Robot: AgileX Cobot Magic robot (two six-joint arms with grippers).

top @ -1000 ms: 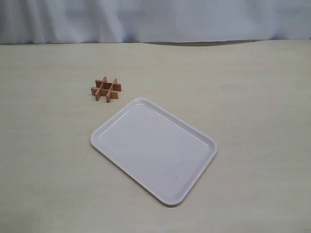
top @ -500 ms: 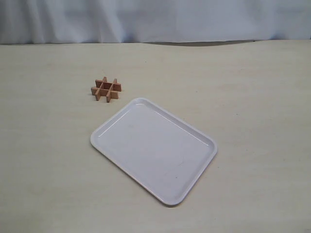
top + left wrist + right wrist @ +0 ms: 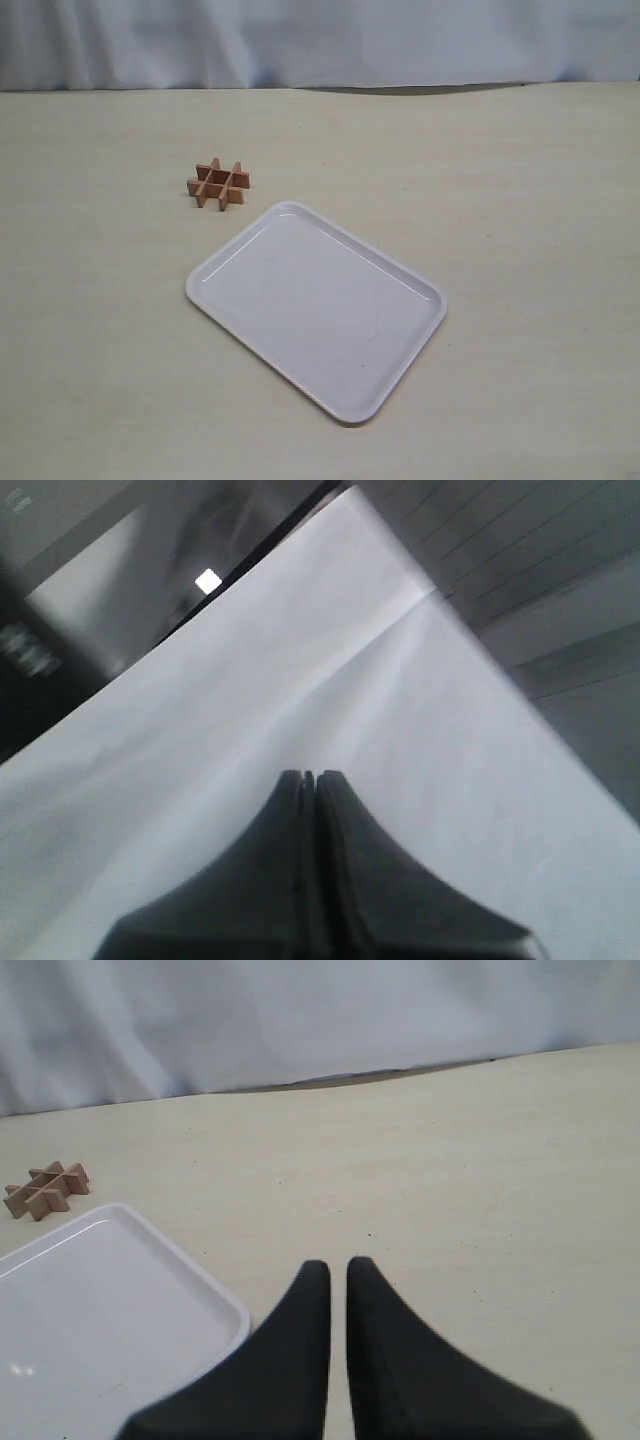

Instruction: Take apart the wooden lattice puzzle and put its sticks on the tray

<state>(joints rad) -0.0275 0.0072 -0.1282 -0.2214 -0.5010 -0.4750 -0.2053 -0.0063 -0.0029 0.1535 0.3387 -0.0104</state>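
Beyond far-left corner of tray (image 3: 250,330), on table (image 3: 520,200): wooden lattice puzzle (image 3: 218,184) intact, clear of rim.
No change over last second, so disassembly not begun. Left gripper (image 3: 314,776) fully closed, empty; right gripper (image 3: 338,1265) closed to a slit, empty.

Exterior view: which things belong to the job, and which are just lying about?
Job things:
- wooden lattice puzzle, assembled, beside the tray
- tray, no sticks on it

Just there:
- table
- white cloth behind the table
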